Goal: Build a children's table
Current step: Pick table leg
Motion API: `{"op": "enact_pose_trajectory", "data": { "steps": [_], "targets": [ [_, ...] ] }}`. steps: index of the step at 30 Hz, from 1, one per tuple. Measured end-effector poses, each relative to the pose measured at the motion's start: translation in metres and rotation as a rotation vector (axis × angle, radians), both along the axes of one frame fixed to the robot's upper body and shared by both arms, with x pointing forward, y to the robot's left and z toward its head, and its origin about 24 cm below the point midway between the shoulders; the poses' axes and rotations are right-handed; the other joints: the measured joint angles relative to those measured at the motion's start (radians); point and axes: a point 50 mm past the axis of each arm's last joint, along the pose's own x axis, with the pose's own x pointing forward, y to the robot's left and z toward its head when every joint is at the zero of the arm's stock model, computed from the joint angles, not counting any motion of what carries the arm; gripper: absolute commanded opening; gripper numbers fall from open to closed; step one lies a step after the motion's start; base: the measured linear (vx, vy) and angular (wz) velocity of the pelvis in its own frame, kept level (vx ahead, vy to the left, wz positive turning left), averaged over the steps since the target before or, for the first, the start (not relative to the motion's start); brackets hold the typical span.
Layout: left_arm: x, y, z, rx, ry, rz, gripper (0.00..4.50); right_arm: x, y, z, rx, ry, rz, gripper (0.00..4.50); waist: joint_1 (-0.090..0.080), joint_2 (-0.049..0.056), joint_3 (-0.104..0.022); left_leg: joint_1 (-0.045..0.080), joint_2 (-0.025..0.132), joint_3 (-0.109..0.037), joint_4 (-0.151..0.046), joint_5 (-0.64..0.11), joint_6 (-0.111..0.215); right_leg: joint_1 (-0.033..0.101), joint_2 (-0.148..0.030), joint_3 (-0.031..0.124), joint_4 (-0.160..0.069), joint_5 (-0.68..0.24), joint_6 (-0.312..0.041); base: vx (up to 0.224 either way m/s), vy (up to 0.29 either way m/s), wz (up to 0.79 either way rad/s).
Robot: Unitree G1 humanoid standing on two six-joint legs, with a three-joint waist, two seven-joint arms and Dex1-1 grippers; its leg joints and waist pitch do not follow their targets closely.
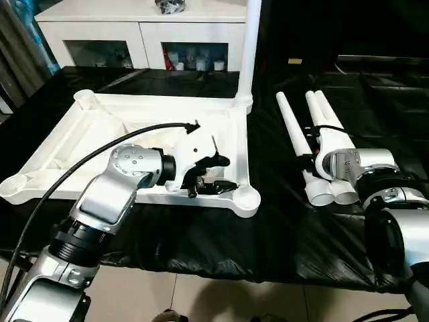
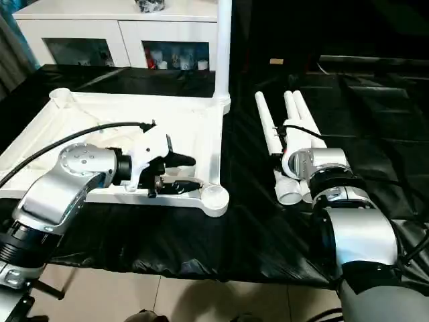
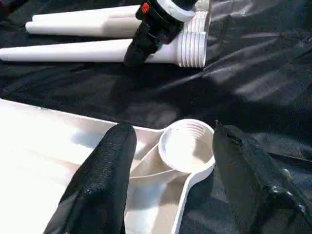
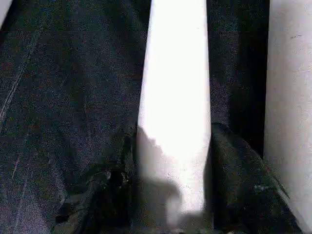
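Observation:
The white table top (image 1: 80, 144) lies ribbed side up on the black sheet. One white leg (image 1: 249, 47) stands upright in its far right corner socket. Three more legs (image 1: 320, 111) lie side by side to the right. My left gripper (image 1: 224, 174) hovers open over the top's near right part. In the left wrist view its fingers (image 3: 105, 180) frame the empty threaded corner socket (image 3: 187, 146). My right gripper (image 4: 173, 131) is shut on the leftmost lying leg (image 1: 291, 124), one finger against each side, near its thick threaded end.
A white cabinet (image 1: 141, 33) with glass doors stands behind the work surface. The black sheet (image 1: 268, 235) hangs over the front edge, with tiled floor below. A black cable (image 1: 60, 181) loops over my left forearm.

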Motion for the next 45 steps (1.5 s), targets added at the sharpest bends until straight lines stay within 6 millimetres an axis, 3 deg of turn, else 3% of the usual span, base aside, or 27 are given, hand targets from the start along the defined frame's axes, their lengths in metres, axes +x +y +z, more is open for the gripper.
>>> {"op": "enact_pose_trajectory", "data": {
  "steps": [4, 10, 14, 15, 19, 21, 23, 25, 27, 30, 32, 36, 40, 45],
  "targets": [
    [0.001, -0.002, 0.000, -0.017, -0.008, 0.013, 2.86, 0.000, -0.003, 0.000, 0.037, -0.013, -0.042, 1.84, 0.000, -0.001, 0.000, 0.000, 0.000, 0.000, 0.001, 0.000, 0.000, 0.000, 0.000, 0.000, 0.000, 0.000, 0.000, 0.000, 0.000, 0.00],
    [0.018, -0.013, 0.004, -0.176, -0.067, 0.207, 2.86, 0.002, -0.008, 0.002, 0.270, -0.120, -0.175, 1.83, -0.001, 0.000, 0.000, -0.004, 0.000, 0.000, 0.002, 0.000, 0.000, -0.002, 0.000, 0.000, 0.000, 0.001, -0.001, 0.000, 0.000, 0.00],
    [0.030, -0.015, 0.017, -0.264, -0.097, 0.341, 2.86, 0.006, -0.010, 0.019, 0.396, -0.380, -0.114, 1.83, -0.002, 0.003, -0.001, -0.011, 0.001, -0.001, 0.003, 0.000, 0.002, -0.007, 0.000, -0.002, 0.000, 0.001, -0.001, 0.000, 0.000, 0.00],
    [0.032, -0.015, 0.018, -0.287, -0.089, 0.368, 3.14, 0.004, -0.009, 0.024, 0.431, -0.449, -0.078, 1.83, 0.000, 0.003, -0.001, -0.014, 0.001, -0.002, 0.003, 0.002, 0.006, -0.010, 0.001, -0.003, 0.000, 0.001, -0.001, 0.000, 0.000, 0.00],
    [0.037, -0.022, 0.017, -0.352, -0.025, 0.437, 3.21, -0.013, 0.006, 0.040, 0.599, -0.631, 0.077, 1.83, 0.013, 0.005, -0.001, -0.019, 0.003, -0.003, 0.005, 0.002, 0.008, -0.014, 0.001, -0.006, 0.000, 0.001, -0.001, 0.000, 0.000, 0.00],
    [0.038, -0.025, 0.018, -0.386, 0.005, 0.454, 3.47, -0.024, 0.008, 0.048, 0.659, -0.688, 0.136, 1.83, 0.026, 0.006, -0.001, -0.020, 0.003, -0.004, 0.005, 0.002, 0.009, -0.013, 0.001, -0.008, -0.001, 0.001, -0.001, 0.000, 0.000, 0.00],
    [0.040, -0.031, 0.022, -0.497, 0.092, 0.471, 3.62, -0.048, 0.010, 0.055, 0.767, -0.762, 0.216, 1.82, 0.045, 0.007, -0.001, -0.021, 0.005, -0.005, 0.006, 0.003, 0.009, -0.011, 0.000, -0.010, -0.003, 0.001, -0.001, 0.000, 0.000, 0.00],
    [0.040, -0.036, 0.027, -0.593, 0.161, 0.469, 3.61, -0.064, 0.015, 0.058, 0.854, -0.791, 0.279, 1.82, 0.052, 0.010, -0.003, -0.021, 0.005, -0.005, 0.007, 0.003, 0.009, -0.010, 0.000, -0.010, -0.004, 0.001, -0.002, 0.000, 0.000, 0.00],
    [0.036, -0.047, 0.032, -0.713, 0.260, 0.421, 3.94, -0.083, 0.016, 0.059, 0.918, -0.825, 0.336, 1.82, 0.059, 0.016, -0.006, -0.021, 0.003, -0.005, 0.006, 0.003, 0.010, -0.008, -0.002, -0.011, -0.006, 0.001, -0.002, 0.000, 0.000, 0.00],
    [0.032, -0.060, 0.040, -0.836, 0.369, 0.368, 4.09, -0.104, 0.024, 0.058, 0.947, -0.821, 0.421, 1.82, 0.058, 0.019, -0.008, -0.020, 0.003, -0.005, 0.007, 0.002, 0.008, -0.007, -0.003, -0.011, -0.006, 0.001, -0.001, 0.000, 0.000, 0.00],
    [0.029, -0.065, 0.046, -0.892, 0.416, 0.340, 4.23, -0.111, 0.035, 0.058, 0.958, -0.800, 0.467, 1.82, 0.045, 0.022, -0.010, -0.020, 0.003, -0.006, 0.007, 0.002, 0.008, -0.007, -0.003, -0.012, -0.006, 0.000, 0.003, 0.000, 0.000, 0.00],
    [0.026, -0.062, 0.052, -0.938, 0.464, 0.297, 4.50, -0.115, 0.040, 0.061, 0.941, -0.788, 0.497, 1.82, 0.030, 0.024, -0.011, -0.019, 0.003, -0.011, 0.006, 0.003, 0.006, -0.006, -0.003, -0.018, -0.006, -0.002, 0.006, 0.000, 0.000, 0.00],
    [0.017, -0.064, 0.062, -0.964, 0.499, 0.223, 4.50, -0.117, 0.052, 0.058, 0.933, -0.734, 0.532, 1.82, 0.028, 0.025, -0.012, -0.018, 0.003, -0.015, 0.006, 0.003, 0.006, -0.004, -0.003, -0.021, -0.006, -0.002, 0.007, 0.000, 0.000, 0.00],
    [0.018, -0.063, 0.059, -0.951, 0.526, 0.254, 4.50, -0.116, 0.053, 0.056, 0.913, -0.711, 0.524, 1.82, 0.028, 0.024, -0.012, -0.022, 0.003, -0.015, 0.005, 0.003, 0.006, -0.003, -0.003, -0.021, -0.014, -0.001, 0.008, 0.000, 0.000, 0.00]
  ]
}}
